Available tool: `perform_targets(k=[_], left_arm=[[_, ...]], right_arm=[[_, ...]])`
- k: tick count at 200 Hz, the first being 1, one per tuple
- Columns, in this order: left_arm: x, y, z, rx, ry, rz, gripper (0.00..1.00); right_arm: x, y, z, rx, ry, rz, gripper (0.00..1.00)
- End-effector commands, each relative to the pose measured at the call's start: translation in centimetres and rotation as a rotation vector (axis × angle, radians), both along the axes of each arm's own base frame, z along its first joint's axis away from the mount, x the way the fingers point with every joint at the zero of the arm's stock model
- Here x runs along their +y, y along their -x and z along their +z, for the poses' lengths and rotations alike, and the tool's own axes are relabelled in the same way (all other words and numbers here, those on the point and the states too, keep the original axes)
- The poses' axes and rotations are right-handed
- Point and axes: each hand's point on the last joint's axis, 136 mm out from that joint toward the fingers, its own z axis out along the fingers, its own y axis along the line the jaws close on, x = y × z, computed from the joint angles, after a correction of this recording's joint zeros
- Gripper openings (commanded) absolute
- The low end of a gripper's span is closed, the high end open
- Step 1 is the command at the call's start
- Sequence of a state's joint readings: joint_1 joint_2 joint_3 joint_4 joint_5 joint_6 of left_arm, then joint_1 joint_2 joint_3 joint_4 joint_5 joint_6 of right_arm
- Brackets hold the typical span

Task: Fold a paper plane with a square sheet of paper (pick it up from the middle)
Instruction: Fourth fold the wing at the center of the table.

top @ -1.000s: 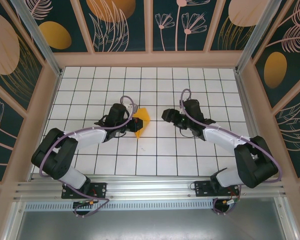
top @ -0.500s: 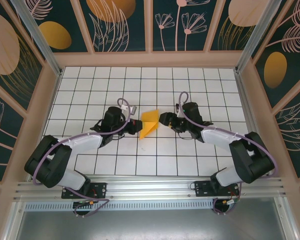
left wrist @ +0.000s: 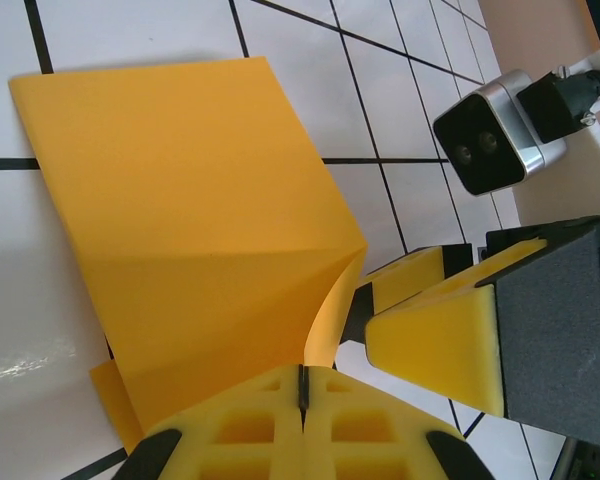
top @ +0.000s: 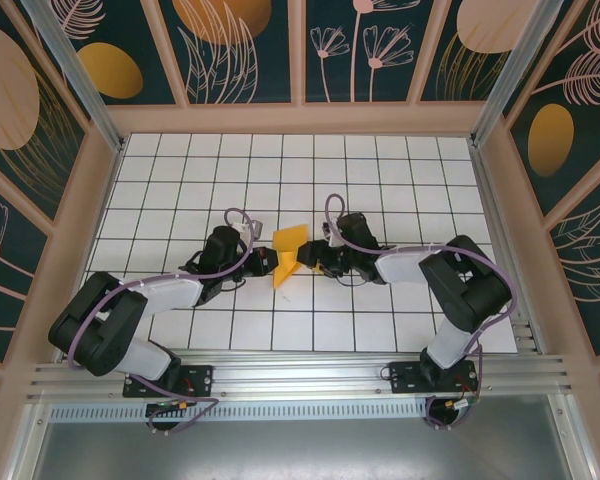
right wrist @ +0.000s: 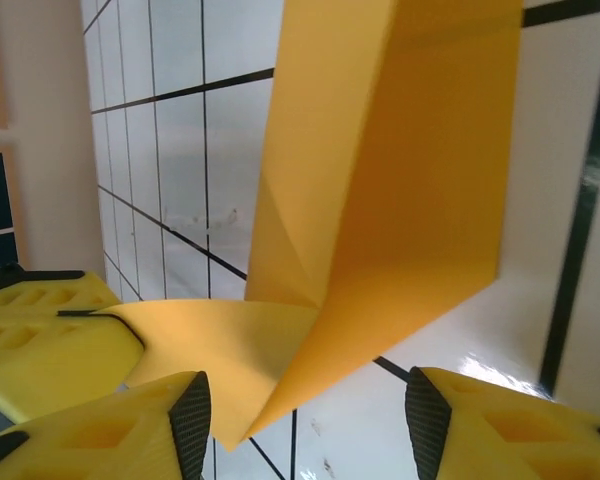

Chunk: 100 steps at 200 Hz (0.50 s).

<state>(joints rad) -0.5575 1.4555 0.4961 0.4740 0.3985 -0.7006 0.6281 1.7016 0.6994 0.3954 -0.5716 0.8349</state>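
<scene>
Okay, left end effector [top: 268, 262] is fully closed, its yellow fingers [left wrist: 240, 435] pressed together and pinching one edge of the paper [top: 288, 250]. In the left wrist view the end effector [left wrist: 302, 385] clamps the sheet [left wrist: 180, 220] right where a curled flap comes down into the pinch.

Right end effector [top: 313, 258] comes in from the opposite side with its jaws apart. In its wrist view it [right wrist: 305, 400] straddles the lower flap of the paper [right wrist: 400, 180], one finger [right wrist: 130, 425] on each side (actual contact can't be told). Nothing is gripped by it.

Paper is orange-yellow and partly folded, with a sharp crease and one panel standing up. It sits mid-worktop [top: 180, 160] between the two end effectors, over the white grid tiles. From the top view its long axis runs roughly near to far, leaning right at the far end, narrower end toward the arm bases.

The right arm's silver wrist camera [left wrist: 485, 140] shows past the sheet.
</scene>
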Motion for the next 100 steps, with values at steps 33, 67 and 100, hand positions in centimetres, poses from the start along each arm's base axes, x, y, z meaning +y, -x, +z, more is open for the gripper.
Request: perform_targets(k=[33,67,100], left_arm=[[0.0,-0.3,0.7,-0.024,0.019,0.013,0.04],[0.3,-0.5,0.3,-0.02,-0.002,0.032,0.04],[1.6,-1.3,-0.9,0.012,-0.069,0.114,0.13]], right_arm=[[2.2,-1.6,1.6,-0.08,-0.07,0.05,0.44],[2.2,-2.3,1.1,-0.088,-0.065,0.05,0.37],[2.2,-2.6,0.7,-0.13,-0.061,0.066,0.28]])
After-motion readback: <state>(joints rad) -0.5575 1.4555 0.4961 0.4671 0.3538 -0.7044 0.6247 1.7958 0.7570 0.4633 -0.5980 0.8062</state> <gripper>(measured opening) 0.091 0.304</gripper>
